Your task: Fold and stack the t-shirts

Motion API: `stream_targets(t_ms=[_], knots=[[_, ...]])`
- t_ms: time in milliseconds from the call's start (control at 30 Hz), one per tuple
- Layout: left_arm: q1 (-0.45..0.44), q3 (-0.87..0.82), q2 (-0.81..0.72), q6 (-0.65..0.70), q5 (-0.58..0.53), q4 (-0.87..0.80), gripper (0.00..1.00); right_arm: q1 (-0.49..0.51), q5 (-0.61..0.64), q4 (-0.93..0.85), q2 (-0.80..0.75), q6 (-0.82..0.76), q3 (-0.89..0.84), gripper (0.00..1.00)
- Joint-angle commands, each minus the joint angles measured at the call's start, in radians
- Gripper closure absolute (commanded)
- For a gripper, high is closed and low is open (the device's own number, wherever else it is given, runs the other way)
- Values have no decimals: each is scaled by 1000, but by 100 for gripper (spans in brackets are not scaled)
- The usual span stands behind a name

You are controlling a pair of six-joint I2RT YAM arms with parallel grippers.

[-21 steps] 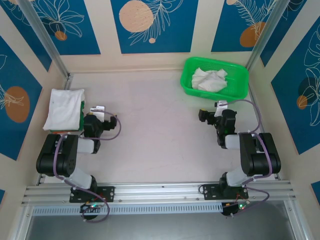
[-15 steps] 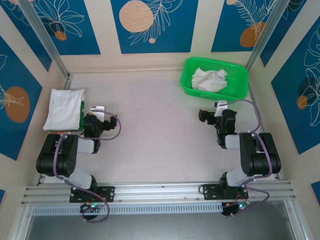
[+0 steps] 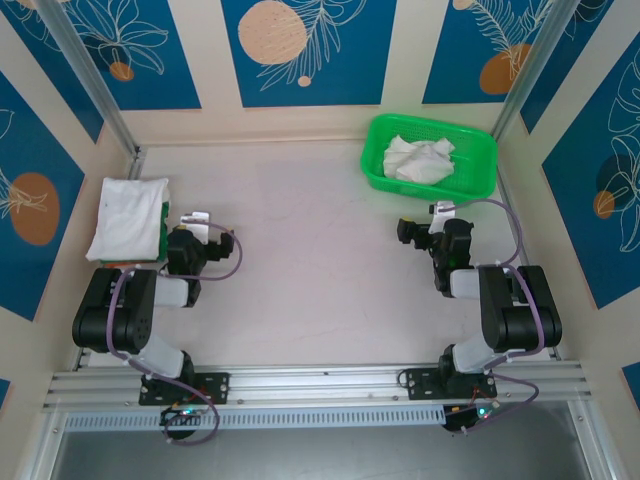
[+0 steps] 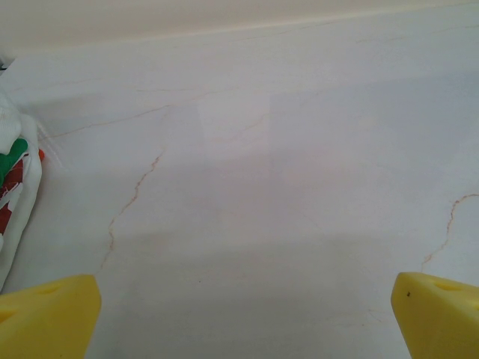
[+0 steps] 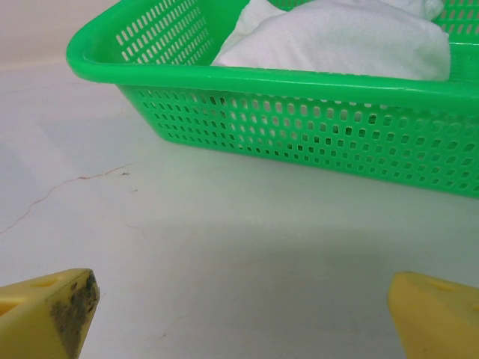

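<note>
Two white cotton bundles tell the progress: one folded t-shirt pile (image 3: 128, 216) lies flat at nine o'clock on the bench (image 3: 310, 260), done by the look of it, though how many shirts it holds I cannot tell; one crumpled t-shirt heap (image 3: 420, 160) sits in the single green mesh basket (image 3: 487, 165) at one o'clock, not yet folded, perhaps more than one garment; so roughly halfway, I judge; left tool (image 4: 241, 314) and right tool (image 5: 243, 310), two in all, both gape wide and hold nothing
</note>
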Motion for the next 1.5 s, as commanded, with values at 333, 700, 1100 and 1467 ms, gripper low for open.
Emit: stream_targets(t_ms=[333,700,1100,1467], knots=[[-66,-46,-257,101,27,-99,0,46,-49,-363,-292,-32,71,1],[-277,110,-334,217,85,-335,0,100,-6,-869,-44,106,498,1],[-339,118,-285,221,97,-331,0,3,-56,-1143,266,55,831,1],[-339,121,-284,219,87,-364,0,-96,-9,-1230,462,26,1061,1]])
